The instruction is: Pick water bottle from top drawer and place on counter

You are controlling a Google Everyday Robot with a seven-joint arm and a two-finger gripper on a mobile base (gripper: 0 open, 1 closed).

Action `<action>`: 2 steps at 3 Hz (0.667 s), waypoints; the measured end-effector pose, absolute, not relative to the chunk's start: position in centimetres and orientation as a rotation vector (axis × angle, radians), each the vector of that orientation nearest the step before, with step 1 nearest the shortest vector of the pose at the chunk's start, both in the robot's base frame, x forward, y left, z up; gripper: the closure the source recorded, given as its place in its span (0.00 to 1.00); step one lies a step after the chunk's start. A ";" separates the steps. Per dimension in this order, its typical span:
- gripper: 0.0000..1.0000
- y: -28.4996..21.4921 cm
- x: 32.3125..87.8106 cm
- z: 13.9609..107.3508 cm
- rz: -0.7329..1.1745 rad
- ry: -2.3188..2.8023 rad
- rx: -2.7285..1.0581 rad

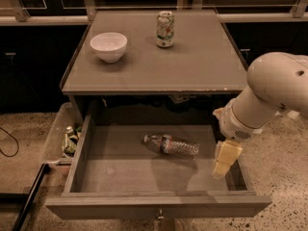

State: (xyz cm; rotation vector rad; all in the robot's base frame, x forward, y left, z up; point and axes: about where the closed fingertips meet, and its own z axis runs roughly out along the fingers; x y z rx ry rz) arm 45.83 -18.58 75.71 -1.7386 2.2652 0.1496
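The water bottle (pixel 171 145) lies on its side in the middle of the open top drawer (pixel 159 205), cap pointing left. My gripper (pixel 224 160) hangs on the white arm over the right part of the drawer, pointing down, a short way right of the bottle's bottom end and not touching it. It holds nothing that I can see. The counter (pixel 202 66) is the flat top of the cabinet, above and behind the drawer.
A white bowl (pixel 109 46) sits at the counter's left and a green-and-white soda can (pixel 165 29) at its back middle. A small clear plastic bin (pixel 58 139) with small items stands on the floor left of the drawer. Dark cabinets lie behind.
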 end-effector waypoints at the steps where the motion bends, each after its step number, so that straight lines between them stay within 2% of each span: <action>1: 0.00 -18.5 45.8 75.6 0.140 2.262 -1.735; 2: 0.00 -18.1 46.4 73.7 0.197 2.220 -1.663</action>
